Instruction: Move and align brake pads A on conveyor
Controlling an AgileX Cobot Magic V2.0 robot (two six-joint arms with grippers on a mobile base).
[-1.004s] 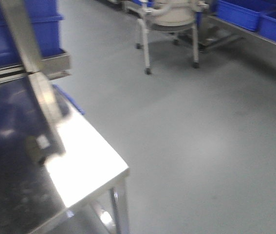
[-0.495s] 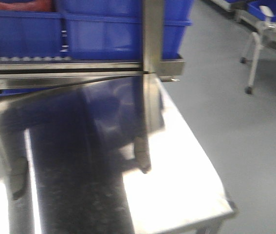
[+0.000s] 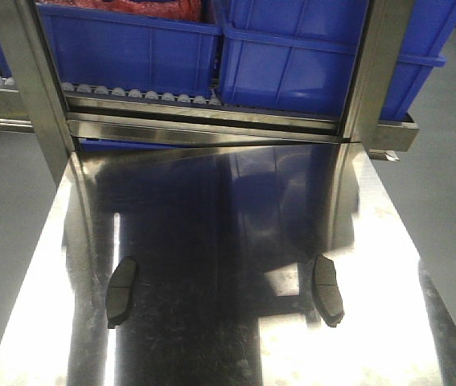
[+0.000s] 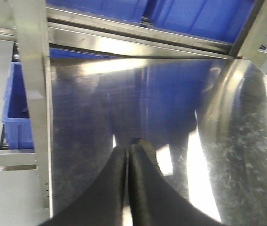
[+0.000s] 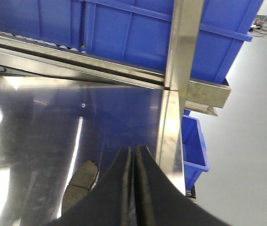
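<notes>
On the shiny steel table [image 3: 228,209], one of the brake pads A [image 3: 121,289] lies at about eight o'clock and a second pad [image 3: 326,289] at about four o'clock, well apart; only two show. The left gripper [image 4: 127,149] has its jaws pressed together on nothing, and so has the right gripper [image 5: 133,149], with the second pad at its seven o'clock. Neither pad is on the conveyor, so I judge the task barely begun: both pads are still to be lifted, carried and aligned.

A shiny reflective steel table [image 3: 211,217] carries two dark grey, curved oblong brake pads lying flat: left pad [image 3: 121,291] near the table's left edge, right pad [image 3: 327,289] toward its right edge, well apart
</notes>
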